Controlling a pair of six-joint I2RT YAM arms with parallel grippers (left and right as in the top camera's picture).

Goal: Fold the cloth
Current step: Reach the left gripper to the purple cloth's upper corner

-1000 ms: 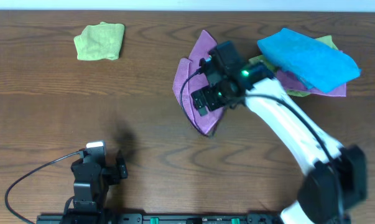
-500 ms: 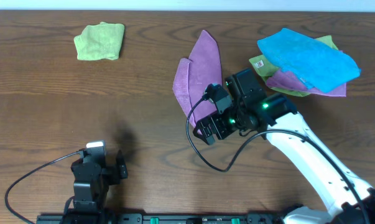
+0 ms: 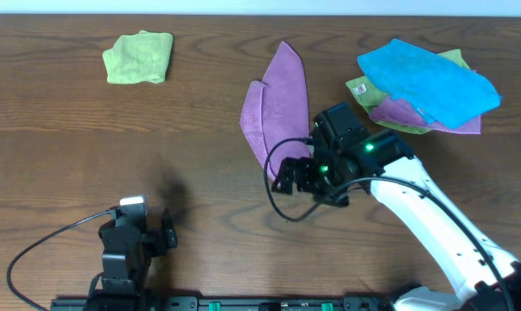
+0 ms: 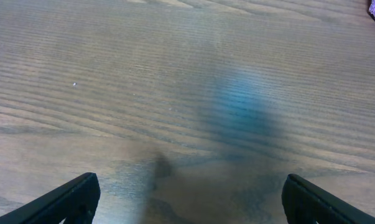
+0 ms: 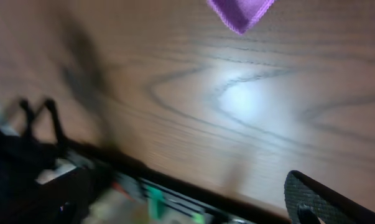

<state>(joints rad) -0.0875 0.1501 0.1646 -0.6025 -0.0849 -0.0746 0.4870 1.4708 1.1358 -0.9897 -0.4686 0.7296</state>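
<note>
While the cloth (image 3: 279, 99) lies mid-table, folded over on itself into a narrow shape, between the light green cloth (image 3: 139, 57) and the blue cloth (image 3: 428, 82), I see the right gripper (image 3: 293, 177) by its near tip, fingers spread wide, holding nothing. Near edge: left gripper (image 4: 190, 202) over bare table (image 4: 175, 74), fingers (image 4: 72, 198) wide apart, empty.

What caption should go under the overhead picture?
Open right gripper hovers empty beside the magenta cloth on the wooden table.

We see the magenta-purple terry cloth (image 3: 277, 99) at centre; the crumpled light green cloth (image 3: 139, 57) far left; the bright blue cloth (image 3: 428, 79) right, atop what seem other cloths (image 3: 398, 115).
</note>
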